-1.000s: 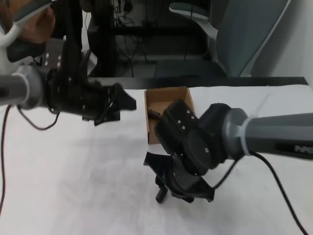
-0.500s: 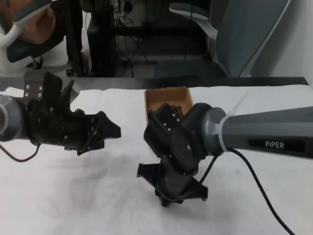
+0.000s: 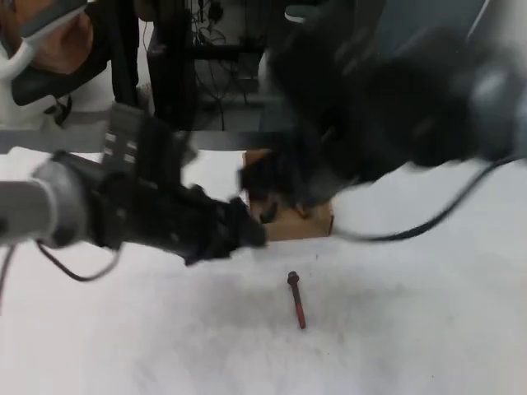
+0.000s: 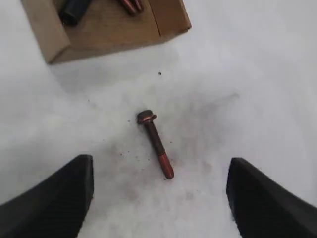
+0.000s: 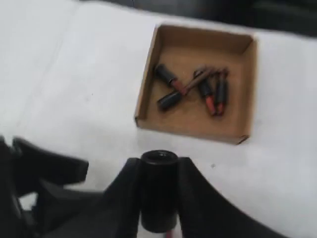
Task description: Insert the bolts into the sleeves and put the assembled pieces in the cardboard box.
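Note:
A reddish bolt (image 3: 295,298) (image 4: 156,144) lies flat on the white bench, a short way in front of the cardboard box (image 3: 300,229) (image 4: 171,17) (image 5: 190,130). My left gripper (image 3: 243,234) (image 4: 159,171) hangs open well above the bench, still to the left of the bolt. My right gripper (image 5: 158,198) is shut on a black sleeve (image 5: 158,183), held upright above the bench near the box's front. Several assembled pieces (image 5: 210,91) lie in the box. The right arm (image 3: 395,107) is a dark blur over the box.
White cloth covers the bench, with open room to the right of the bolt and in front of it. The left gripper's dark fingers (image 5: 47,168) show close beside the held sleeve. Chairs and stands are behind the bench's far edge.
The right arm rose from the bench and swung back over the box with the sleeve, uncovering the bolt. The left arm moved right, toward the bolt.

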Action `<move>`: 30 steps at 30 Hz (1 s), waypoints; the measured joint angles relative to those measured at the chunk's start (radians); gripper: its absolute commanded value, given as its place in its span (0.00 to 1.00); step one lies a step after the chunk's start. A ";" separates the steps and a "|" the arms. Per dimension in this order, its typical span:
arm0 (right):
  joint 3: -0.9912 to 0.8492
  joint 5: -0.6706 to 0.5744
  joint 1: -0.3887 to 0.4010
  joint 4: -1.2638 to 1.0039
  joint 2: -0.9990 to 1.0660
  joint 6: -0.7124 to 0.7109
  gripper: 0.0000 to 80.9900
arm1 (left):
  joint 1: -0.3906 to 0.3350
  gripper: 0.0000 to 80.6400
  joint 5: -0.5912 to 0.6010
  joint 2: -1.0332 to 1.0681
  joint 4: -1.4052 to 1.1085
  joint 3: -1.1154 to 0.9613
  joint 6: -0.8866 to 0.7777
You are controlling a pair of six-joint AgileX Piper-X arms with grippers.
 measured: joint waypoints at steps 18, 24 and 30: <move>0.055 0.029 -0.127 0.214 -0.680 -0.169 0.01 | -0.249 0.87 -0.351 0.260 0.224 -0.320 -0.223; 0.056 0.029 -0.127 0.216 -0.743 -0.197 0.01 | -0.249 0.87 -0.379 0.358 0.260 -0.377 -0.252; 0.058 0.029 -0.127 0.217 -0.804 -0.237 0.01 | -0.249 0.81 -0.384 0.410 0.292 -0.443 -0.299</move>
